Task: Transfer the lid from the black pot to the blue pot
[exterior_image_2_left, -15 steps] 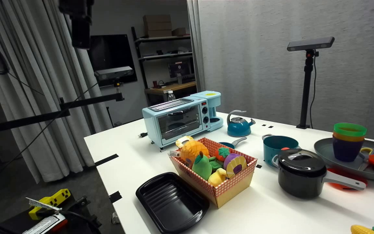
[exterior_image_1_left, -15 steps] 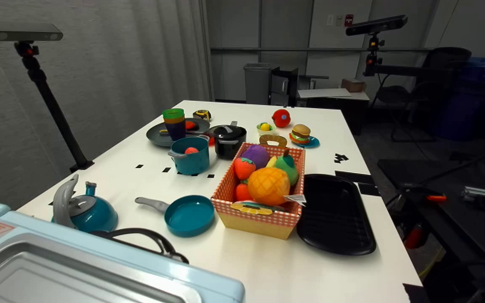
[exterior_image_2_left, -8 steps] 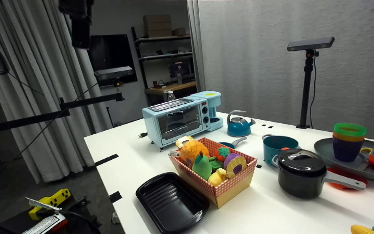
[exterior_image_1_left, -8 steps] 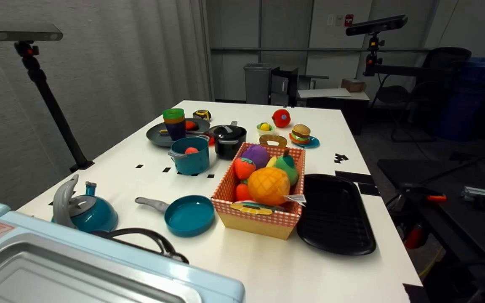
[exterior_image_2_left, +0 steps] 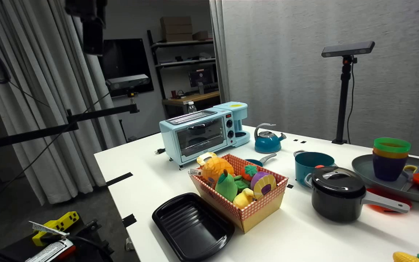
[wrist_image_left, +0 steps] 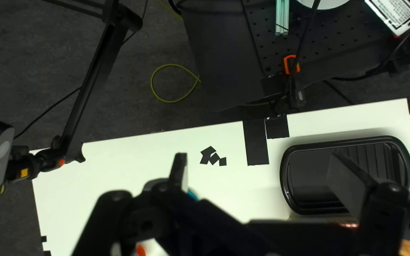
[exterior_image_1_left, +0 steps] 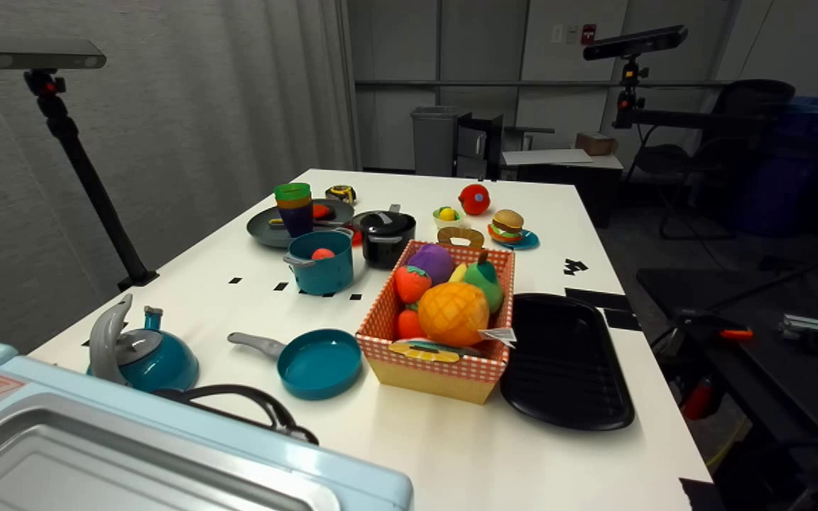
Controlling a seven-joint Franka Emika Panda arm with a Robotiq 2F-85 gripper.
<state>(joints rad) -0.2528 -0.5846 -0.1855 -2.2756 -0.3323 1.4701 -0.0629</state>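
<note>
- while the jaws stand wide apart, we see them gripping nothing
- in both exterior views we find the lid (exterior_image_2_left: 338, 178) resting on the black pot (exterior_image_2_left: 336, 206)
- near it on the tabletop (exterior_image_2_left: 289, 240) we see the blue pot (exterior_image_1_left: 327, 275) with a reddish thing (exterior_image_1_left: 323, 253) inside
- we spot a black tray (exterior_image_2_left: 193, 227) beside a basket (exterior_image_2_left: 266, 214)

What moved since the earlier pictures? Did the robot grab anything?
The gripper slid a tiny bit toward the right of an exterior view. It grabbed nothing: its jaws stand apart in the wrist view. The lid is still on the black pot, and the blue pot hasn't moved.
</note>
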